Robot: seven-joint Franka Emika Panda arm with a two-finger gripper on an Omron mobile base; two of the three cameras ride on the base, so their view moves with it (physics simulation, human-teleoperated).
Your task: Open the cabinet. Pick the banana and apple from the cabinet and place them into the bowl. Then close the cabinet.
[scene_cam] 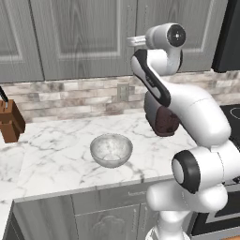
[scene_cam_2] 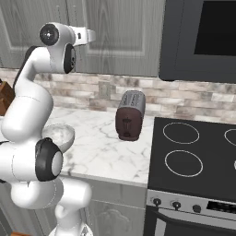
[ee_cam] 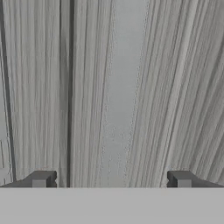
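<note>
Up against the closed cabinet (ee_cam: 131, 87) — gripper (ee_cam: 111, 179) spread wide, holding nothing.
Centre the fingertips on a door handle before closing; the bowl (scene_cam: 111, 150) waits on the counter (scene_cam: 56, 145) below — nothing inside.

The cabinet (scene_cam: 89, 37) hangs on the wall above the surface (scene_cam: 56, 150), both doors shut. The bowl (scene_cam: 111, 150) sits on the surface near its front edge, below the cabinet. A toaster (scene_cam_2: 130, 115) stands on the surface to the right of the bowl and further back, near the wall, with an outlet (scene_cam_2: 104, 89) on the wall behind it to its left. A knife block (scene_cam: 10, 121) stands at the far left of the surface, well apart from the bowl. A stove (scene_cam_2: 193, 156) adjoins the surface on the right, just beside the toaster, with a microwave (scene_cam_2: 200, 39) above it, right of the cabinet. The gripper (ee_cam: 111, 180) is up in front of the cabinet door, close to it, fingers (ee_cam: 41, 179) spread wide.
</note>
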